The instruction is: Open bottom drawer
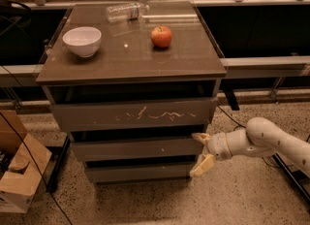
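The bottom drawer point(138, 172) is the slim, plain grey-brown front at the foot of the cabinet, below the front with a small white speck point(135, 149) and the taller scratched front point(133, 114). It sits flush with the cabinet. My gripper point(200, 152) reaches in from the right on a white arm. It is open, with one tan finger point(199, 137) at the right end of the middle front and the other point(202, 165) at the upper right corner of the bottom drawer.
On the cabinet top stand a white bowl point(82, 40), a red apple point(161, 36) and a lying plastic bottle point(125, 11). A cardboard box point(19, 173) sits on the floor at the left. Cables run along the floor at the left and right.
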You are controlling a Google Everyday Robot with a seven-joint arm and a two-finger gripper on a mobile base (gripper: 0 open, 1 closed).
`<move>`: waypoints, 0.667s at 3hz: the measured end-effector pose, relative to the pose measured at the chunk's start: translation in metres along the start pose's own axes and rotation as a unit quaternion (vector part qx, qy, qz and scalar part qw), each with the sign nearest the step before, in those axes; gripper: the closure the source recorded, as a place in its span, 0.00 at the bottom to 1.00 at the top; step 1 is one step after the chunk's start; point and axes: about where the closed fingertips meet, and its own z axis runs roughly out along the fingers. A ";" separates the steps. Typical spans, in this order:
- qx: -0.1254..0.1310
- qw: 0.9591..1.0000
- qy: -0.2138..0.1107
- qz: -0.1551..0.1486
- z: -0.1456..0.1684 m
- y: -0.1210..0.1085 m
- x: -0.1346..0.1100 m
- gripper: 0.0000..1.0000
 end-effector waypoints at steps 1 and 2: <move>-0.006 1.000 0.003 0.023 0.019 -0.003 0.034 0.00; -0.025 0.998 -0.012 0.061 0.050 -0.008 0.075 0.00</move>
